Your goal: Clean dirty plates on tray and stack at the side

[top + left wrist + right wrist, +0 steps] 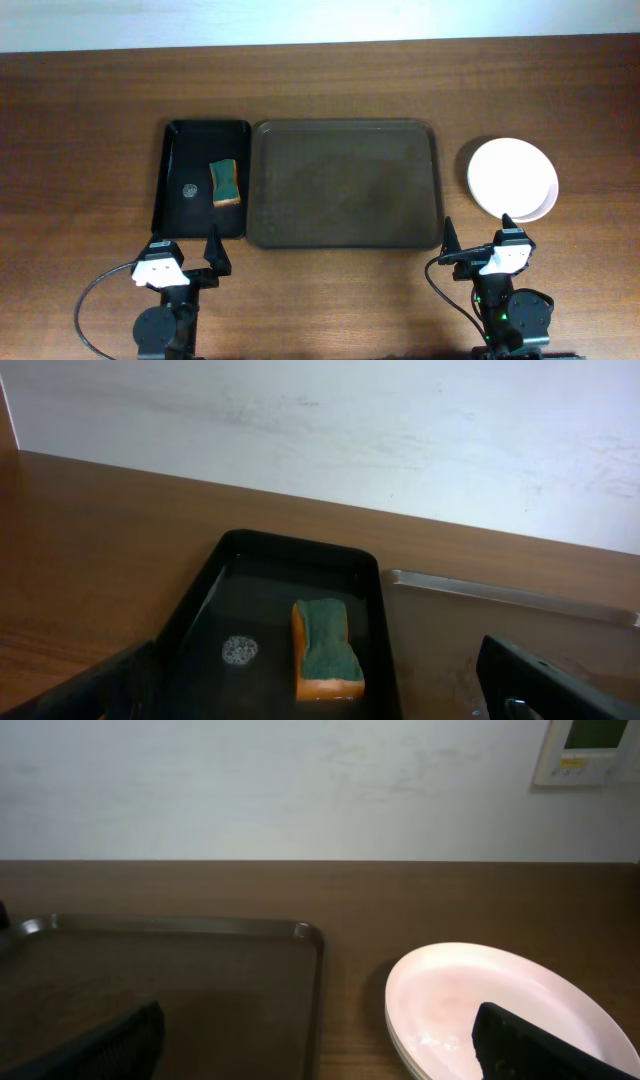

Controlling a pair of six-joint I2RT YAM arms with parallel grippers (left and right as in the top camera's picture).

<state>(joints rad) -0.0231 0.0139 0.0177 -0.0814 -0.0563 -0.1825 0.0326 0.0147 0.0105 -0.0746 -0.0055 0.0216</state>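
A stack of white plates (512,179) sits on the table to the right of the big brown tray (345,184); it also shows in the right wrist view (500,1005). The brown tray (180,980) holds no plates. A green and orange sponge (227,183) lies in the small black tray (200,180), also seen in the left wrist view (326,648), beside a spot of foam (239,650). My left gripper (185,262) is open and empty at the near edge, before the black tray (290,555). My right gripper (480,245) is open and empty, just in front of the plates.
A pale wall runs along the table's far edge, with a wall panel (590,750) at the upper right. Black cables loop from both grippers at the near edge.
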